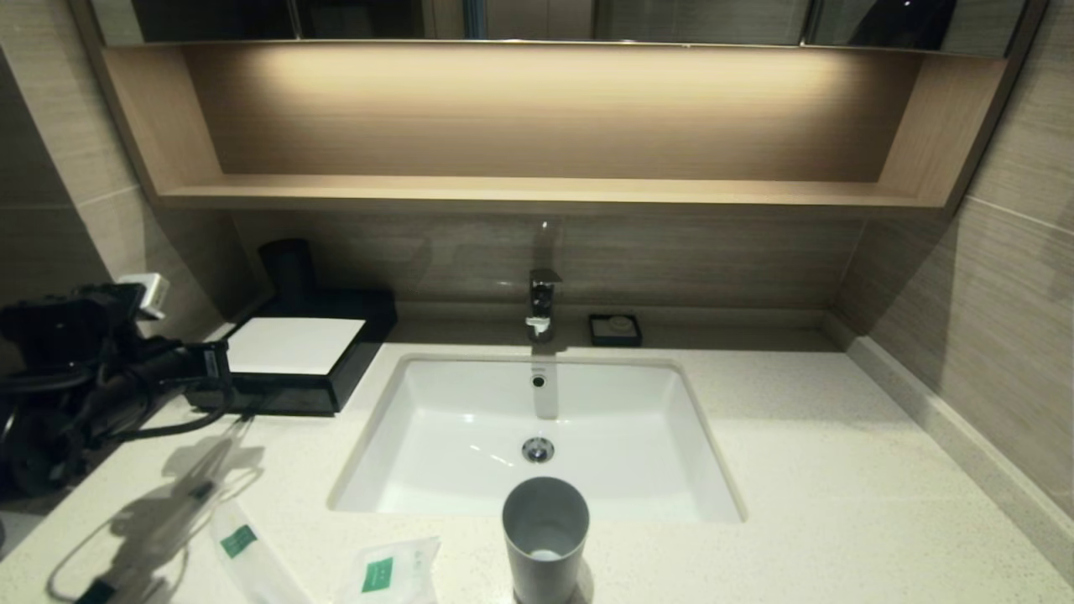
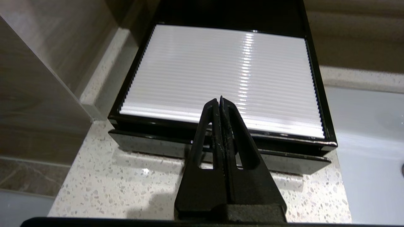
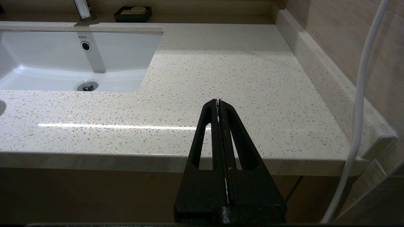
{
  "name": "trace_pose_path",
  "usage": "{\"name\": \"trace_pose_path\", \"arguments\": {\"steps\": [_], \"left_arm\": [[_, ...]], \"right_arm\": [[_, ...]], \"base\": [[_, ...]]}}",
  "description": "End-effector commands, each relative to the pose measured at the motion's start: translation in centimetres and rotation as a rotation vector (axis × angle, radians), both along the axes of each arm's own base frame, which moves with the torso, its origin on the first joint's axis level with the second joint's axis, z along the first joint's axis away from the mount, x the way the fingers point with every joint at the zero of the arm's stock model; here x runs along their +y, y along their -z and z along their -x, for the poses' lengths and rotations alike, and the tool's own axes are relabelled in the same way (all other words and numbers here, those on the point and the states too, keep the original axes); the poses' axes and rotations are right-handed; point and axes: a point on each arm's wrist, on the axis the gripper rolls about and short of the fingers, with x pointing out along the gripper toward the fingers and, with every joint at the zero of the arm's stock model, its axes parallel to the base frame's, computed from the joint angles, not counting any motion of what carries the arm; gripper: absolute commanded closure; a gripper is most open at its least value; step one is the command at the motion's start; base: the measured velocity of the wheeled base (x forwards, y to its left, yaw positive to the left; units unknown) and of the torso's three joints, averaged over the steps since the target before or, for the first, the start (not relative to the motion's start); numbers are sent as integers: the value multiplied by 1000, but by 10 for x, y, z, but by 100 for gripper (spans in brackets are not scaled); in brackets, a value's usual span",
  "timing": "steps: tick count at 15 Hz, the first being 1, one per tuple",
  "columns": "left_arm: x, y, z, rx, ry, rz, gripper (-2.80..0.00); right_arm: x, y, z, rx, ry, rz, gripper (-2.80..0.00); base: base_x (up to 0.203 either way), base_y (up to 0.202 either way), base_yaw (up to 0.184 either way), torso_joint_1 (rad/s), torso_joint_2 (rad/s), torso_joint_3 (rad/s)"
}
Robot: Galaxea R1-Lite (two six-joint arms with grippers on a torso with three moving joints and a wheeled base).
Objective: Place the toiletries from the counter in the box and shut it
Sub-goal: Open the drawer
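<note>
The box (image 1: 294, 361) is low and black with a white panel (image 2: 227, 75) on top, and stands at the back left of the counter (image 1: 797, 470). Its drawer front (image 2: 151, 146) sits a little forward of the body. My left gripper (image 2: 220, 101) is shut and empty, with its tips at the middle of the box's front edge; in the head view the left gripper (image 1: 233, 379) is dark against the box. Two toiletries lie at the counter's front left: a long thin packet (image 1: 239, 545) and a squarish packet (image 1: 386, 575), both with green labels. My right gripper (image 3: 218, 101) is shut and empty, off the counter's front right edge.
A white sunken sink (image 1: 537, 419) fills the middle, with a faucet (image 1: 543, 302) behind it. A grey cup (image 1: 545, 537) stands at the sink's front rim, right of the packets. A small black soap dish (image 1: 615, 329) sits at the back. A dark cylinder (image 1: 288, 268) stands on the back of the box's top.
</note>
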Motion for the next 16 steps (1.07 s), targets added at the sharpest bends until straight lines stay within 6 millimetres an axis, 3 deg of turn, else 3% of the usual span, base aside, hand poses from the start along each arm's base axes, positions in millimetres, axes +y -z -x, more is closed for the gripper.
{"name": "trace_pose_path", "arguments": {"steps": [1,7,16], "left_arm": [[-1,-13,4,41,2,12,0],[-3,-9,2,94,5,21,0],[-4,18,5,108,24,-17,0]], "right_arm": [[0,0,0,1,0,0,0],[0,0,0,1,0,0,0],[0,0,0,1,0,0,0]], "base": [[0,0,0,0,0,0],[0,0,0,0,0,0],[0,0,0,0,0,0]]}}
